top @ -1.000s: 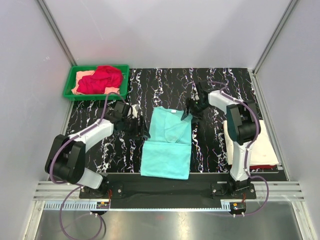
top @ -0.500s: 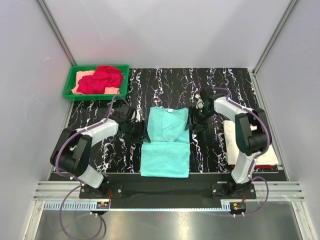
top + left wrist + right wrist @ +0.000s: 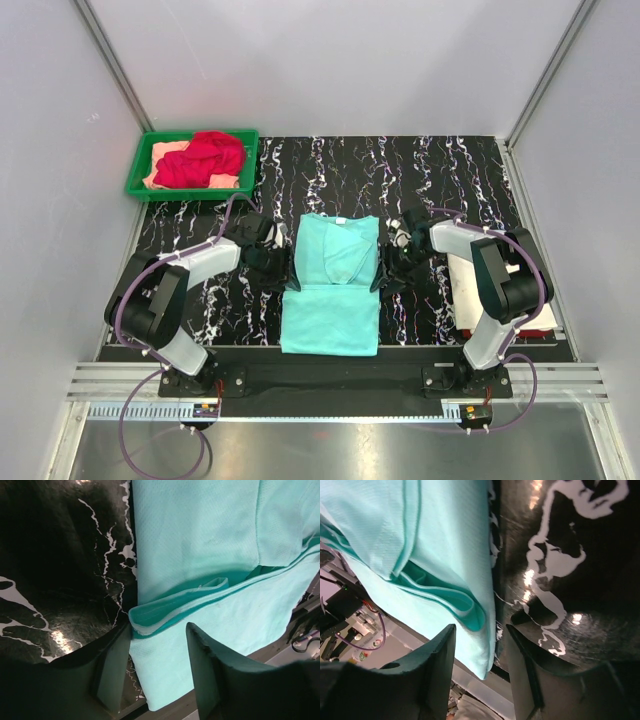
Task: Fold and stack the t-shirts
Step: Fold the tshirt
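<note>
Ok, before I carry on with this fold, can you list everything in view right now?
mint-teal t-shirt: one, mint-teal, partly folded at the table's centre between the arms
red t-shirt: one, red, crumpled in the tray
peach t-shirt: one, peach, under the red one in the tray
cream-white t-shirt: one, cream-white, folded at the right, partly hidden by the right arm
red cloth edge: one, red, showing beneath the cream-white shirt
tray: one, green, far left corner
table: one, black with white marbling
left gripper: one, black, open at the mint shirt's left edge
right gripper: one, black, open at its right edge
</note>
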